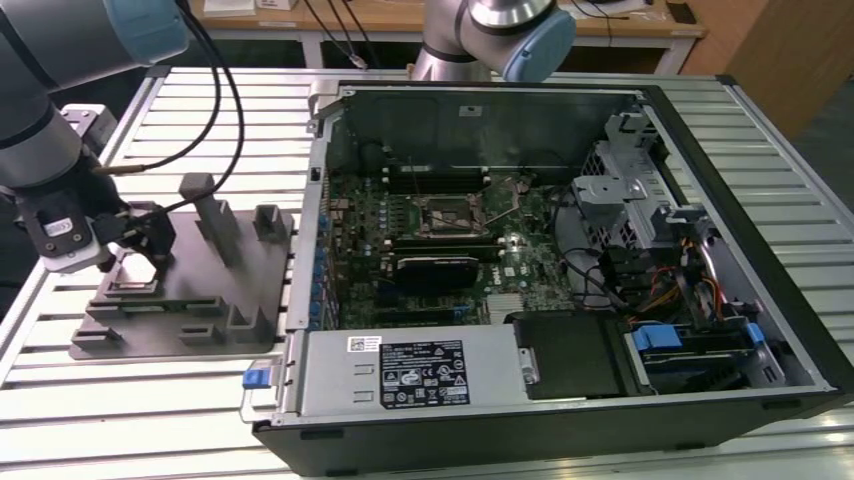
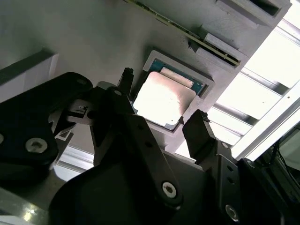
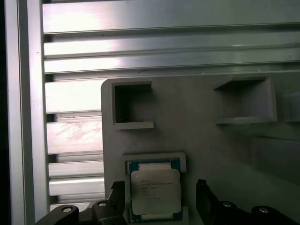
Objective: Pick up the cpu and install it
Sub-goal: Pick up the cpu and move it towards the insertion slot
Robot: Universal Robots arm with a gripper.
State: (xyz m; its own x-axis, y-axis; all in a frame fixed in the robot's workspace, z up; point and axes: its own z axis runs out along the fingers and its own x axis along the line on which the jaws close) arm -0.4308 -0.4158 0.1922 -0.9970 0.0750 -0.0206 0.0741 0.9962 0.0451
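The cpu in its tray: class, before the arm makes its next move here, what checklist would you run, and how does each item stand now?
1. The cpu lies flat in its pocket of the grey tray: ok.
2. The gripper is open, with one finger on each side of the cpu in both wrist views: ok.
3. Fingers are clear of the cpu's edges, with a gap on both sides: ok.
4. Nothing lies on top of the cpu: ok.
5. Fingers are low enough to close on the thin edges: cannot tell.
6. The socket in the computer case is open and free: cannot tell from the exterior view.
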